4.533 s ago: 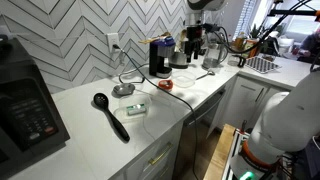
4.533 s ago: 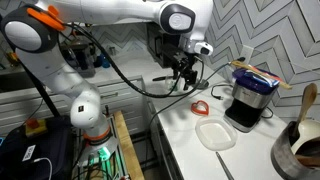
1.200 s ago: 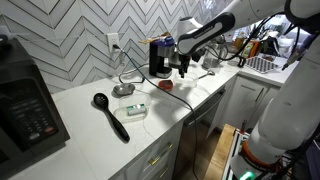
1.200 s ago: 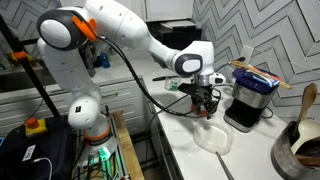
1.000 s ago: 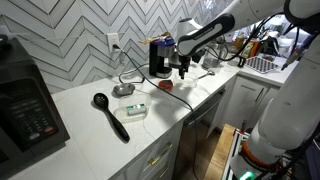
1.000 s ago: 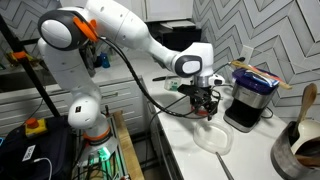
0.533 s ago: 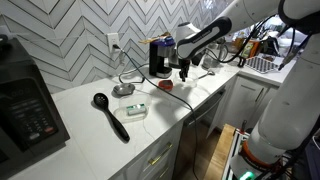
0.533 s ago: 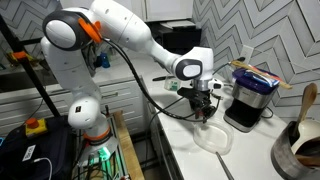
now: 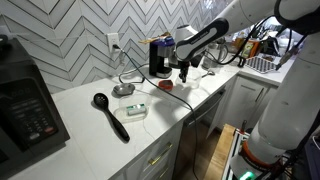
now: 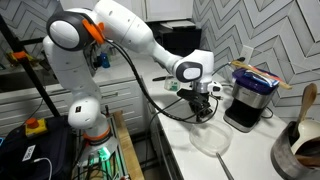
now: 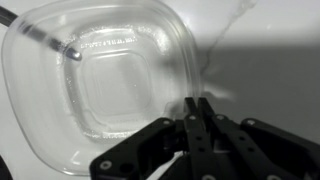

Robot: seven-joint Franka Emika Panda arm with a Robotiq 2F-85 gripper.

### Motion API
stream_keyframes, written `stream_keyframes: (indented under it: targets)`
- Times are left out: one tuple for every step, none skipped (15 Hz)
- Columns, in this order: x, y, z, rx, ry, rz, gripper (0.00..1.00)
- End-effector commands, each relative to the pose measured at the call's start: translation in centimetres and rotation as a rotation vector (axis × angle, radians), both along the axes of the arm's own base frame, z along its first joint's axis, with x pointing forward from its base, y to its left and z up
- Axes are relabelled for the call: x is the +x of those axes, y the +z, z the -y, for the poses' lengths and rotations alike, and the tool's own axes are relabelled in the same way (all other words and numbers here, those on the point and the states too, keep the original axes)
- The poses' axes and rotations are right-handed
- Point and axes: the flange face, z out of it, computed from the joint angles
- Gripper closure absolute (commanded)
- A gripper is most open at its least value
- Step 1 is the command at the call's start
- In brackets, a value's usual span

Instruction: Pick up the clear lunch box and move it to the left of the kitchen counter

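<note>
The clear lunch box [image 11: 110, 90] is a shallow, transparent, rounded-square tub lying open side up on the white kitchen counter [image 10: 178, 140]. In an exterior view the lunch box [image 10: 212, 138] lies just in front of a black coffee machine. My gripper [image 11: 197, 103] reaches down to the tub's rim, and its two fingers are pressed together on that edge. Both exterior views show the gripper [image 10: 208, 116] [image 9: 183, 74] low over the counter [image 9: 70, 108]. The tub is faint in the view from the far end of the counter.
A black coffee machine [image 10: 250, 98] [image 9: 160, 57] stands right behind the box, with a cable [image 9: 150, 84] trailing across the counter. A black ladle [image 9: 110, 115], a small packet [image 9: 136, 109] and a microwave [image 9: 25, 105] sit further along. A grey metal pot [image 10: 303, 140] stands at one end.
Over the last second the gripper has sunk a little toward the box and its jaws have gone from wide apart to shut on the rim. The box has moved slightly.
</note>
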Motion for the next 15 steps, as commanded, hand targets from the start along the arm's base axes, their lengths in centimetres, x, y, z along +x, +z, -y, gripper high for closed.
stream_keyframes:
  targets:
    - [-0.7, 2.2, -1.3, 0.021, -0.035, 0.027, 0.98]
    - [-1.1, 3.6, -1.9, 0.025, -0.045, 0.056, 0.98]
    - [-1.4, 4.9, -2.6, 0.04, -0.049, 0.072, 0.98]
    - [-1.9, 6.2, -3.3, 0.034, -0.057, 0.09, 0.98]
    - [-2.2, 7.2, -4.0, 0.029, -0.055, 0.102, 0.98]
    - [-2.5, 8.2, -5.0, 0.024, -0.034, 0.105, 0.98]
    - [-2.8, 9.1, -5.9, 0.026, -0.021, 0.103, 0.98]
    - [-3.3, 9.7, -7.4, 0.055, 0.038, 0.087, 0.98]
    - [-3.7, 10.4, -8.6, 0.074, 0.084, 0.076, 0.98]
    - [-4.2, 10.9, -10.3, 0.101, 0.151, 0.049, 0.98]
    - [-4.6, 11.4, -11.8, 0.121, 0.198, 0.03, 0.98]
    - [-5.0, 11.9, -13.3, 0.127, 0.255, 0.019, 0.98]
    - [-5.1, 12.4, -14.7, 0.104, 0.305, 0.027, 0.98]
    - [-5.1, 13.1, -15.4, 0.086, 0.322, 0.049, 0.98]
    - [-4.7, 13.9, -15.2, 0.085, 0.293, 0.081, 0.98]
